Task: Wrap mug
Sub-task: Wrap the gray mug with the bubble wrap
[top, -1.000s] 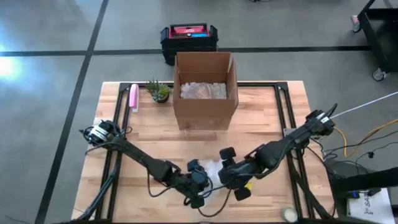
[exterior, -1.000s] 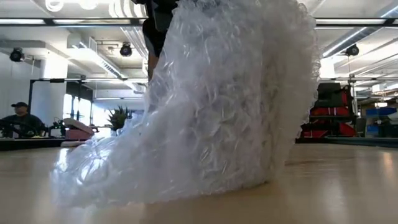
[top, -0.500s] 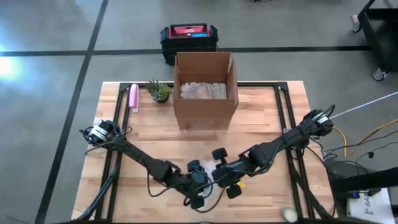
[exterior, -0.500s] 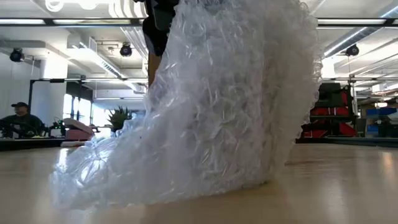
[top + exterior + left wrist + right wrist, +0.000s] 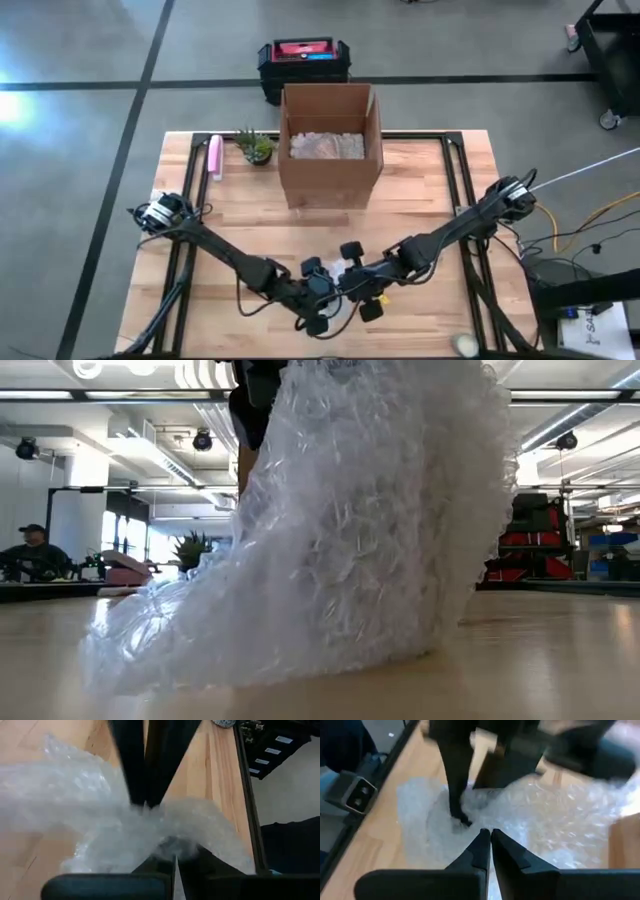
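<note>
The left gripper (image 5: 322, 300) sits at the table's near edge, its 2 fingers closed on a fold of bubble wrap (image 5: 100, 820); the left wrist view shows them pinching the plastic together. Just beside it, nearly touching, the right gripper (image 5: 352, 290) reaches in from the other side, and its wrist view shows its fingers (image 5: 482, 847) pressed together over the wrap, though whether plastic is caught between them I cannot tell. The mug itself is hidden; I judge it lies under the tall heap of wrap between the 2 grippers. The covering looks largely done; gathering and tucking the loose skirt remains. Well beyond them stands the open cardboard box (image 5: 330, 145).
</note>
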Available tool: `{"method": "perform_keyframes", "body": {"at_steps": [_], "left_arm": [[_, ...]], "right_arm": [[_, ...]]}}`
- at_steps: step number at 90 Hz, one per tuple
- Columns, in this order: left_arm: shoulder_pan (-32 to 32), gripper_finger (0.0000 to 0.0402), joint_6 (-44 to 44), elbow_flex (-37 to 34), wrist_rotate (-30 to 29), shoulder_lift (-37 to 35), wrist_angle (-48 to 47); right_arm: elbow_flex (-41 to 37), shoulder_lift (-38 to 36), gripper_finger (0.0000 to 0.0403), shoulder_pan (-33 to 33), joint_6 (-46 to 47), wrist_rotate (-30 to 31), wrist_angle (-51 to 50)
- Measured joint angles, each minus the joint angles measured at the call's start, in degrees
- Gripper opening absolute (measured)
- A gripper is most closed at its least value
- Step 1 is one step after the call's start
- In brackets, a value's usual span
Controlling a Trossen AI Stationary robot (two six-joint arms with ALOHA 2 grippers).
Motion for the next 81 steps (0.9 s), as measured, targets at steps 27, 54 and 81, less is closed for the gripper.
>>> {"method": "perform_keyframes", "body": {"at_steps": [27, 54, 81], "left_arm": [[-1.54, 0.0000, -2.50, 1.03, -0.54, -5.36, -6.34], [-4.66, 0.0000, -5.68, 0.37, -3.97, -2.55, -6.06], [-0.40, 0.0000, -3.51, 0.11, -7.03, -0.24, -3.13]], "right_arm": [[-0.19, 6.38, 0.0000, 0.00, 0.93, -0.27, 3.50], [0.37, 7.43, 0.0000, 0.00, 1.22, -0.24, 3.84], [0.32, 7.52, 0.0000, 0.01, 1.21, -0.23, 4.74]]}}
